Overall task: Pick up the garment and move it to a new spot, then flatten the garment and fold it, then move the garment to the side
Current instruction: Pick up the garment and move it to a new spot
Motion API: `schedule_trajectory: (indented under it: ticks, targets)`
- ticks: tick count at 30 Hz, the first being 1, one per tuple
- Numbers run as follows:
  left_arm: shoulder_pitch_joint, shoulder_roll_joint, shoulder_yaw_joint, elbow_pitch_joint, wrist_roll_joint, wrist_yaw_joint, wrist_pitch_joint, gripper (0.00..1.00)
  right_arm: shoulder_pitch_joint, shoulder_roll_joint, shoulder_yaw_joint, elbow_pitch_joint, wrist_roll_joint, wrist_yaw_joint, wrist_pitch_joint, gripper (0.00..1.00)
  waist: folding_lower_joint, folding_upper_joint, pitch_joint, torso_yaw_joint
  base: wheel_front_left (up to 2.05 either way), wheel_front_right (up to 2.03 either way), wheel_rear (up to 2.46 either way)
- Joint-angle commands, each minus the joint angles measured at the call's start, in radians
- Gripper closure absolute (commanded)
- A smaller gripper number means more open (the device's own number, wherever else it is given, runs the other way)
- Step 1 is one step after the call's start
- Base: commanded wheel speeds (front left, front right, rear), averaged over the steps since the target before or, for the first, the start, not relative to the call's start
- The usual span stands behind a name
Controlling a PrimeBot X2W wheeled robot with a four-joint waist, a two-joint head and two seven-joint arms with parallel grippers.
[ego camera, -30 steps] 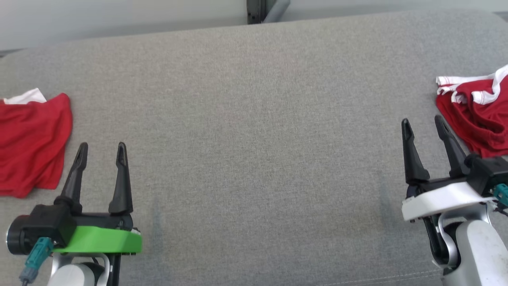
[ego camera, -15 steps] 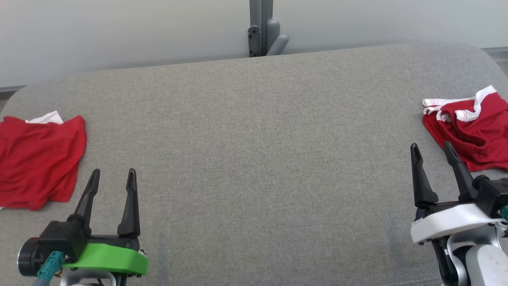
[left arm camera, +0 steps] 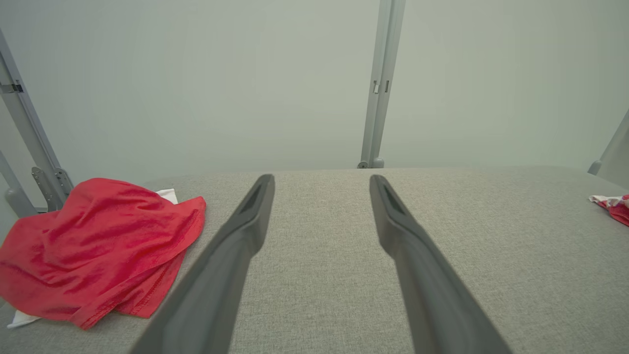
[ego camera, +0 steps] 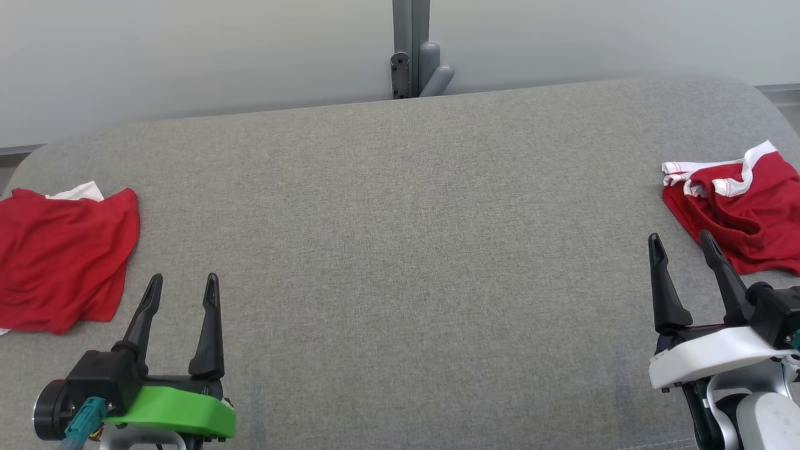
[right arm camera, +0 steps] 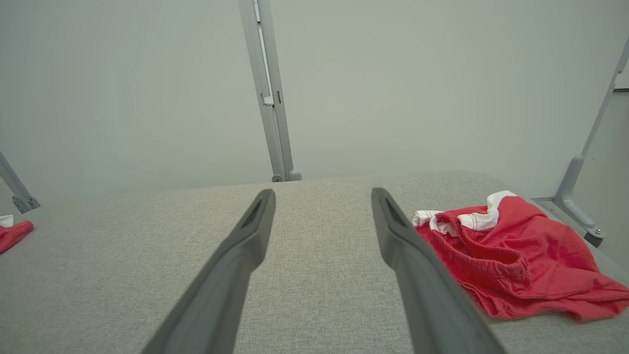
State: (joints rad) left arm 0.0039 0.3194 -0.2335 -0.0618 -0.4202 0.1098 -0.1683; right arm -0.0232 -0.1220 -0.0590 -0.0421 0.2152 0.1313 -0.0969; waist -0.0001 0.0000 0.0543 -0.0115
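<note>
left gripper at 7 o'clock stood spread, empty | right gripper at 4 o'clock spread, empty | crumpled red garment lay at 3 o'clock on grey cushion | flatter red garment at 9 o'clock

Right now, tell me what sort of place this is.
Likely a robot test bay for garment folding: a grey padded table, bare wall panels with a metal post, a left red garment and right red garment.
</note>
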Motion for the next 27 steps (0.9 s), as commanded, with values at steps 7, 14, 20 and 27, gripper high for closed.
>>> schedule_trajectory:
  ticks: [7,14,20,27]
  targets:
    - [-0.002,0.005,-0.007,0.001,0.001,0.006,0.002,0.00,0.014,-0.004,-0.002,0.007,0.007,-0.001,-0.002,0.00,0.0001,0.0000,0.000,0.003,0.00,0.00,0.00]
    - [-0.009,0.008,-0.010,0.001,-0.004,0.011,0.005,0.00,0.017,-0.001,-0.008,0.007,0.009,-0.001,-0.002,0.00,0.0001,0.0000,0.001,0.005,0.00,0.00,0.00]
    - [-0.027,0.003,-0.003,0.002,-0.012,0.015,-0.003,0.00,0.018,0.003,-0.016,-0.001,0.006,-0.001,0.003,0.00,0.0001,0.0000,0.006,0.026,0.00,0.00,0.00]
    - [-0.064,-0.006,0.023,0.006,-0.035,0.022,-0.020,0.00,0.006,0.005,-0.012,-0.027,0.005,-0.001,0.013,0.00,0.0001,0.0000,0.022,0.109,0.00,0.00,0.00]
